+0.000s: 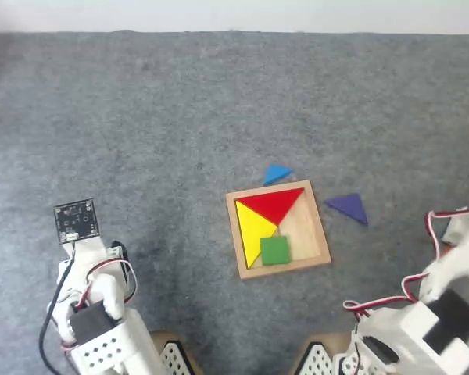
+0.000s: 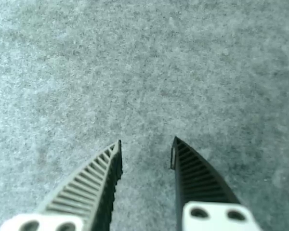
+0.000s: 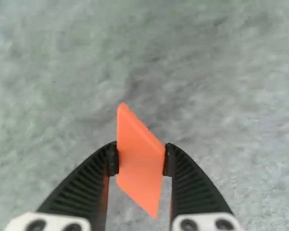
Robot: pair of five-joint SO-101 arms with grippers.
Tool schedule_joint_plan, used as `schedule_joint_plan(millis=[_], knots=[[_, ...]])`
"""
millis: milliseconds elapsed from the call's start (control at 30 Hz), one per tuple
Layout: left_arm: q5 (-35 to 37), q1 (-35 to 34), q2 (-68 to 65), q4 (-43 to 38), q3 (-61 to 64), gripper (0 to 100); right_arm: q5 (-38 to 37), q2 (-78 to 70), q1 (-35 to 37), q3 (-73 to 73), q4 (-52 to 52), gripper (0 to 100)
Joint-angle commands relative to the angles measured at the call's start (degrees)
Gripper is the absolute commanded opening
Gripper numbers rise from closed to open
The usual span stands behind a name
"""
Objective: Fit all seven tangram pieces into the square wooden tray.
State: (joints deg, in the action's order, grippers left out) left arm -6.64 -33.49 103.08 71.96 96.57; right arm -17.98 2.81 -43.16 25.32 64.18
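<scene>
The square wooden tray lies mid-table. Inside it sit a red triangle, a yellow triangle and a green square. A small blue triangle lies on the mat just beyond the tray's far edge, and a purple triangle lies to its right. My right gripper is shut on an orange parallelogram, held flat above the mat, at the table's right side. My left gripper is open over bare mat, with nothing between its fingers.
A grey felt mat covers the table. The left arm stands at the near left, well away from the tray. The right arm with its red and white wires stands at the near right.
</scene>
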Motion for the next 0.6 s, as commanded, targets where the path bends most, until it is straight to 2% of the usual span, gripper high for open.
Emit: schedule_joint_plan(millis=[0, 367, 567], knots=[[0.44, -0.35, 1.05, 0.26, -0.22, 17, 1.58, 0.57, -2.59, 0.44, -4.18, 3.7], [0.44, -0.35, 1.05, 0.26, -0.22, 17, 2.81, 0.75, 2.86, 1.93, -3.56, 3.7], [0.44, -0.35, 1.05, 0.26, -0.22, 17, 3.52, 0.57, 0.84, 1.58, -4.09, 3.9]])
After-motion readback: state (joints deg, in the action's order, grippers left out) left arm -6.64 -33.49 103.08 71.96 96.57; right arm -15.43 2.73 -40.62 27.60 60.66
